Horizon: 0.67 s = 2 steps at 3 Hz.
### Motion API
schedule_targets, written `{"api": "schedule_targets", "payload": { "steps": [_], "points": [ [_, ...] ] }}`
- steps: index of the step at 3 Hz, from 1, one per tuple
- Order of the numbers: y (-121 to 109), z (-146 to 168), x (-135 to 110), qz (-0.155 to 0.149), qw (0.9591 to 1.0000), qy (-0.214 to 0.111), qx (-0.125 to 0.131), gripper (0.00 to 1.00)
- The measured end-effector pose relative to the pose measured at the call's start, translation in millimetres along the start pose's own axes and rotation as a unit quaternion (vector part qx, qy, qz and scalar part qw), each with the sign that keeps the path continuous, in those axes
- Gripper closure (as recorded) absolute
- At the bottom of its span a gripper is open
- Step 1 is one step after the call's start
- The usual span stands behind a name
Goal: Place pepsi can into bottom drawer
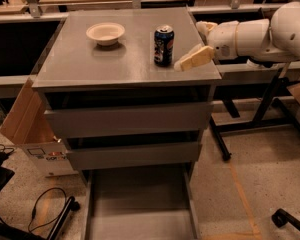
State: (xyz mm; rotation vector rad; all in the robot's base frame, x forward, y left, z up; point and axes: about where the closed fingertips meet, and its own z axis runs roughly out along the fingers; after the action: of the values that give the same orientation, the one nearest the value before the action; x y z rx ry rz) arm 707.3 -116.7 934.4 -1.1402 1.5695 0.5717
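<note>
Blue pepsi can (163,45), gripper (189,61) beside, bowl (105,33) apart

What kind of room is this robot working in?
Probably a lab or workshop, not a kitchen: metal-framed workbenches stand around a grey cabinet, cables trail on the speckled floor, and a cardboard box leans beside it. The gripper hovers beside the pepsi can on the cabinet top.

Looking down from high in front of the cabinet (125,120), fairly near; gripper (191,60) over the worktop's (80,64) right edge.
</note>
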Motion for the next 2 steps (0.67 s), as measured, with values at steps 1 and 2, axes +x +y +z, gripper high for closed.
{"api": "schedule_targets", "payload": {
  "steps": [1, 2],
  "points": [
    [-17.7, 47.2, 3.3, 0.009, 0.9995, -0.028, -0.016, 0.0],
    [-26.8, 69.0, 5.7, 0.018, 0.9986, -0.046, -0.021, 0.0]
  ]
}}
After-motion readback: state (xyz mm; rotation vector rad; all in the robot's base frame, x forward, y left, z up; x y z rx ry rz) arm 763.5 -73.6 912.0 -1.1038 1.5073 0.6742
